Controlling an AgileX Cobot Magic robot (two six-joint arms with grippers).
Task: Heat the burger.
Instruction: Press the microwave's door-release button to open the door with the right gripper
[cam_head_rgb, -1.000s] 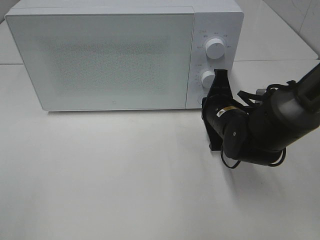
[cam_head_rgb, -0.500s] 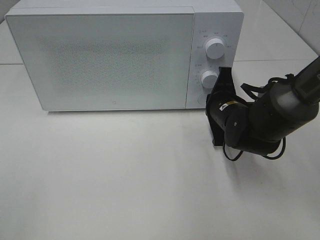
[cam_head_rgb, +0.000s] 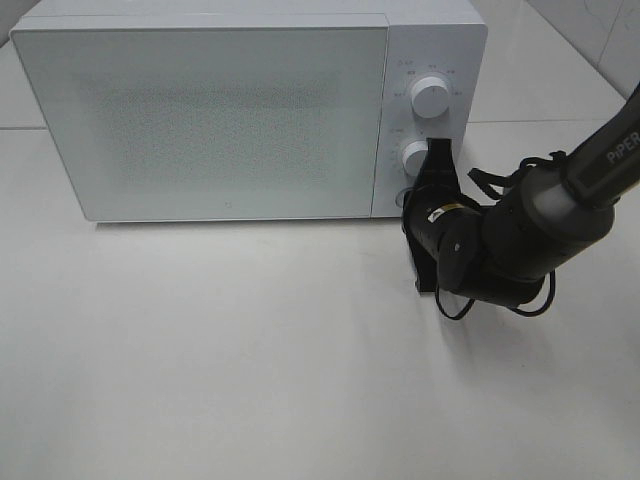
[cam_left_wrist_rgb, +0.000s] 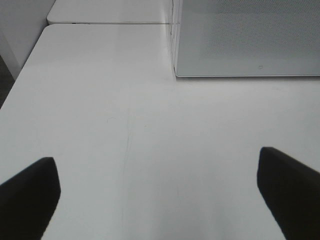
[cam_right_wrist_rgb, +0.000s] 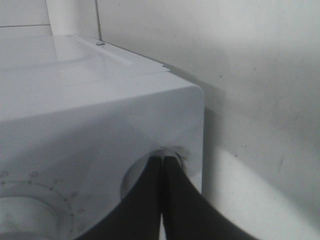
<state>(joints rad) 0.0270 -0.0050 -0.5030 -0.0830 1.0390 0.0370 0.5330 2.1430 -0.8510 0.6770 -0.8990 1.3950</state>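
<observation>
White microwave (cam_head_rgb: 230, 110) shut at table's (cam_head_rgb: 250, 360) far edge, door hiding its inside, burger's place I cannot tell, right gripper (cam_right_wrist_rgb: 162, 162) pinched empty on its button (cam_right_wrist_rgb: 175, 151), only left wrist view shows left gripper (cam_left_wrist_rgb: 155, 155) wide, empty.

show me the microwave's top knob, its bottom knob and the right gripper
upper round white knob (cam_head_rgb: 430, 97), exterior high view, centre of its face
lower round white knob (cam_head_rgb: 413, 157), exterior high view, middle of its face
right gripper (cam_right_wrist_rgb: 163, 159), right wrist view, where the shut jaws' tips meet
</observation>
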